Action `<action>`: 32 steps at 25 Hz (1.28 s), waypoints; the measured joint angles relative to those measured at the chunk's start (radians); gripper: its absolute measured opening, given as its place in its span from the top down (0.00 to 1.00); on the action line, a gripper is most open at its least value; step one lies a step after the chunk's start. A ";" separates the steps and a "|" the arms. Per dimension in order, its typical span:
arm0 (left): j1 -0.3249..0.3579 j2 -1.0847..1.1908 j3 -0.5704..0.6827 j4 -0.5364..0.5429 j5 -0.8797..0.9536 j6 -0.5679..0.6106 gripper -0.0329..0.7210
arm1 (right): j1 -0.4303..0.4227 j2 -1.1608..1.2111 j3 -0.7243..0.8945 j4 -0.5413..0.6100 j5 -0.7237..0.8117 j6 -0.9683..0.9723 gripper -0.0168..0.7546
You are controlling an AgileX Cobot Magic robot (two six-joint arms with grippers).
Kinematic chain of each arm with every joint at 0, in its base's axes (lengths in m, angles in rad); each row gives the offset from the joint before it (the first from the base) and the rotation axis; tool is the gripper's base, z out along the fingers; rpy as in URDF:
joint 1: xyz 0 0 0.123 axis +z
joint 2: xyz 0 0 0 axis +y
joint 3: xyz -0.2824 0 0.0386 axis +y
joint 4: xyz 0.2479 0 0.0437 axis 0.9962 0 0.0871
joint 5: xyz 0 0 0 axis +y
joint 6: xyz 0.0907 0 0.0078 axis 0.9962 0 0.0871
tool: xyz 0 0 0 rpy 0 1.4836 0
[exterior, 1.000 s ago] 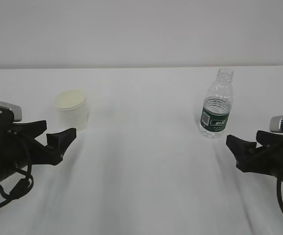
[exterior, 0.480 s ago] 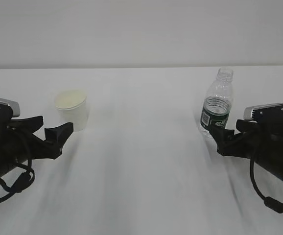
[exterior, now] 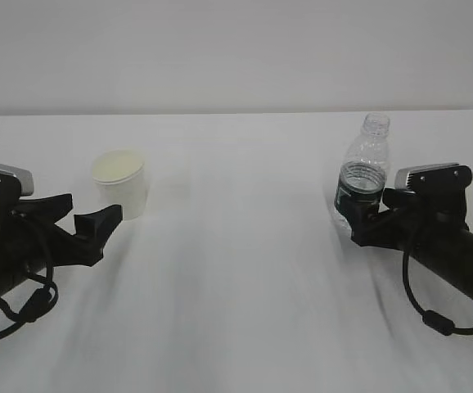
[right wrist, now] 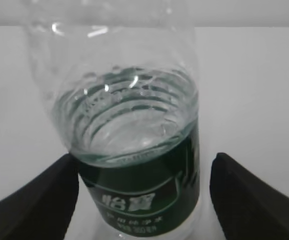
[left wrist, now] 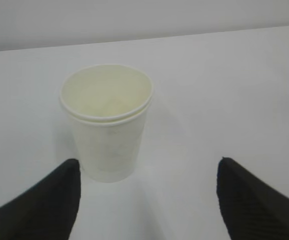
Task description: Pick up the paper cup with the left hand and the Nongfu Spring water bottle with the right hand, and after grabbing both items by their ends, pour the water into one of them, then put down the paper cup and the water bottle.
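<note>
In the exterior view, the paper cup (exterior: pixel 121 183) stands upright at left centre of the white tabletop (exterior: pixel 236 270), just beyond the left claw (exterior: pixel 79 221), while the water bottle (exterior: pixel 361 173) stands upright at right centre with the right claw (exterior: pixel 366 219) at its base. The left wrist view shows the cup between wide-spread jaws, untouched. The right wrist view shows the bottle's green label between wide jaws, not gripped.

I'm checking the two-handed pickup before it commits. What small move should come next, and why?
Probably ease the right gripper forward, then close it on the water bottle. Its open jaws already flank the green label, with the bottle upright between them. The left gripper is also open but sits short of the paper cup, which lies off-centre toward one jaw, so that side needs more approach.
</note>
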 joint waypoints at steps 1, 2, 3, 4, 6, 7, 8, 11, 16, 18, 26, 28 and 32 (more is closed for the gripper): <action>0.000 0.000 0.000 0.000 0.000 0.000 0.15 | 0.000 0.007 -0.008 -0.002 0.000 0.007 0.19; 0.000 0.000 0.000 0.000 0.000 0.000 0.15 | 0.000 0.012 -0.013 -0.008 0.000 0.013 0.19; 0.000 0.000 0.000 0.000 0.000 0.000 0.15 | 0.000 0.014 -0.023 -0.014 0.000 0.015 0.19; 0.000 0.000 0.000 0.000 0.000 0.000 0.15 | 0.000 0.015 -0.030 -0.019 0.000 0.017 0.19; 0.000 0.000 0.000 -0.002 -0.001 0.000 0.15 | 0.000 0.022 -0.047 -0.023 0.000 0.019 0.19; 0.000 0.000 0.000 -0.002 -0.001 0.000 0.15 | 0.000 0.027 -0.055 -0.027 0.000 0.022 0.19; 0.000 0.000 0.000 -0.002 -0.001 0.000 0.16 | 0.000 0.034 -0.062 -0.029 0.000 0.024 0.19; 0.000 0.000 0.000 -0.002 -0.001 0.000 0.16 | 0.000 0.051 -0.078 -0.038 0.000 0.037 0.19; 0.000 0.000 0.000 -0.002 -0.002 0.008 0.17 | 0.000 0.058 -0.097 -0.045 0.000 0.046 0.19; 0.000 0.000 0.000 -0.002 -0.002 0.012 0.17 | 0.000 0.059 -0.107 -0.045 0.000 0.046 0.19; 0.000 0.000 0.000 -0.002 -0.002 0.014 0.17 | 0.000 0.084 -0.136 -0.061 0.000 0.063 0.19; 0.000 0.000 0.000 -0.002 -0.002 0.014 0.17 | 0.000 0.086 -0.136 -0.067 0.000 0.067 0.19; 0.000 0.000 0.000 -0.002 -0.002 0.016 0.17 | 0.000 0.086 -0.138 -0.069 0.000 0.070 0.19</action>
